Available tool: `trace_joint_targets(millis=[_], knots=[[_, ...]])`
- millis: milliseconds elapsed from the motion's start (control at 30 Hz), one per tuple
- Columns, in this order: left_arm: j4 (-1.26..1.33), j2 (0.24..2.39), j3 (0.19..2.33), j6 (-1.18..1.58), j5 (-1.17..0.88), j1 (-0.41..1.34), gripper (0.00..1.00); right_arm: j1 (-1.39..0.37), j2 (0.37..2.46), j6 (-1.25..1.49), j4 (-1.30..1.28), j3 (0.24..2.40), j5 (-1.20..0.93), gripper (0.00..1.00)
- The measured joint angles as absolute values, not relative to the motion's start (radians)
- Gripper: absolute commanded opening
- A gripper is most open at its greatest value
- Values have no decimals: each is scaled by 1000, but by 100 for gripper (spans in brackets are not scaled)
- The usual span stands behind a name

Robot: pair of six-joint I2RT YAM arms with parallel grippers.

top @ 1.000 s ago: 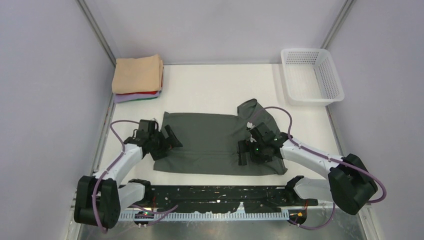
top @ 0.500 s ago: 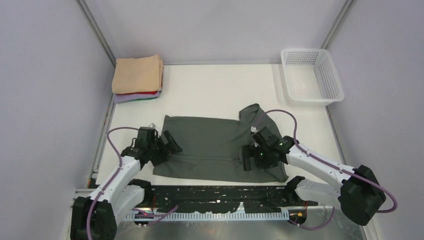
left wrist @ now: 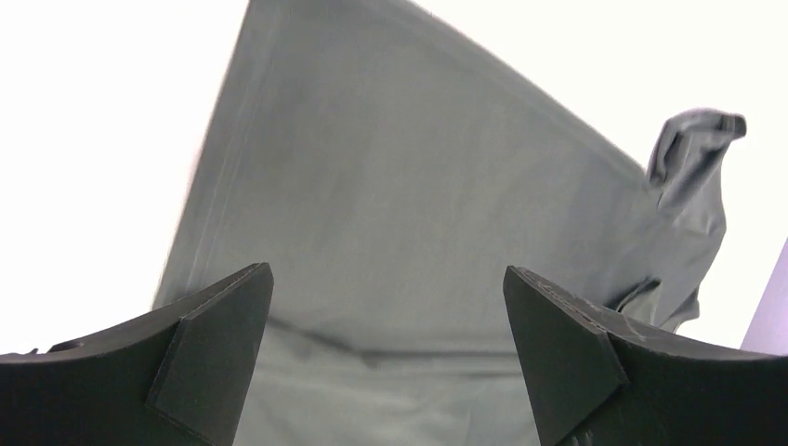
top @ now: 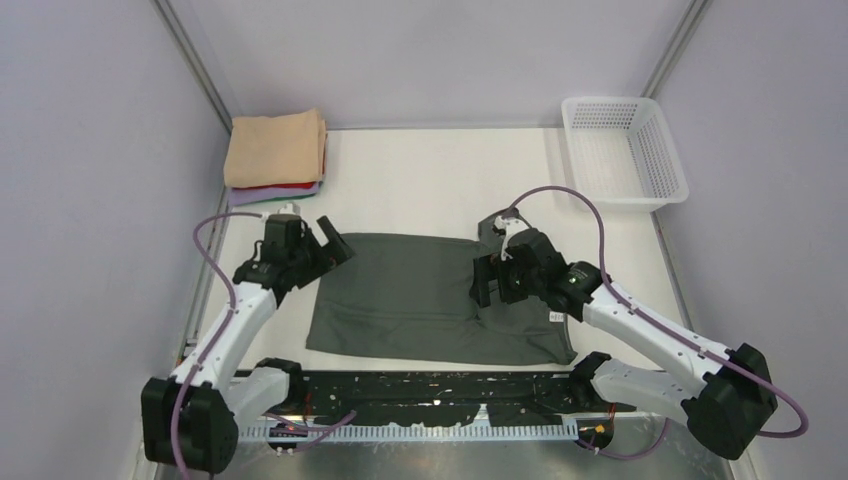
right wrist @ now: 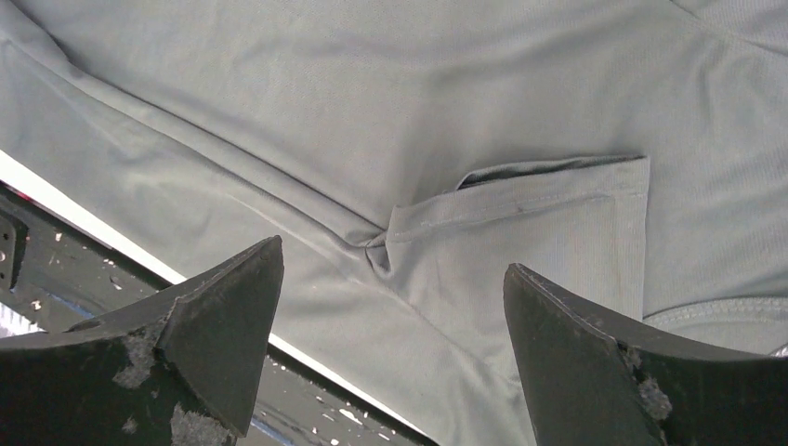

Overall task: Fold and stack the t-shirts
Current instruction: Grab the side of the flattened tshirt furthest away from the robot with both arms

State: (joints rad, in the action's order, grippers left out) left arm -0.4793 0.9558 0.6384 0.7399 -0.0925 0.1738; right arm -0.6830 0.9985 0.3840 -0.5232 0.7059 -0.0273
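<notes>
Both arms have lifted off the near half of the dark charcoal-grey t-shirt (top: 410, 295) and swung toward its far edge over the last second.

Left gripper (left wrist: 386, 274): jaws spread wide, nothing between them, hovering over the shirt's left far corner.

Right gripper (right wrist: 392, 255): also spread wide and empty, above the collar end.

The shirt lies flat mid-table on the white tabletop (top: 420, 180), its hem to my left. Its near short sleeve (right wrist: 520, 214) is already turned in over the body. The far sleeve (left wrist: 692, 158) is bunched and sticks up.

I judge the near-side fold finished and the arms lining up for the far long edge. I'd take the bunched sleeve first, or it will lump under the fold.

The folded stack of peach-tan, red and lavender t-shirts (top: 275, 148) waits in the far-left corner, well apart.
</notes>
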Motion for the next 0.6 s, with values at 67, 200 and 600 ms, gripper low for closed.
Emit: trace_joint_targets(millis=[67,200,600], knots=[[-436,1055,699,728,-90,148,100,-677,1043,364,-503,717,-28,95],[-348,1305,826,724,-96,102,100,-653,1114,334,-481,736,-37,95],[-363,1823,1173,705,-63,63,84,-548,1194,300,-462,763,-66,95]])
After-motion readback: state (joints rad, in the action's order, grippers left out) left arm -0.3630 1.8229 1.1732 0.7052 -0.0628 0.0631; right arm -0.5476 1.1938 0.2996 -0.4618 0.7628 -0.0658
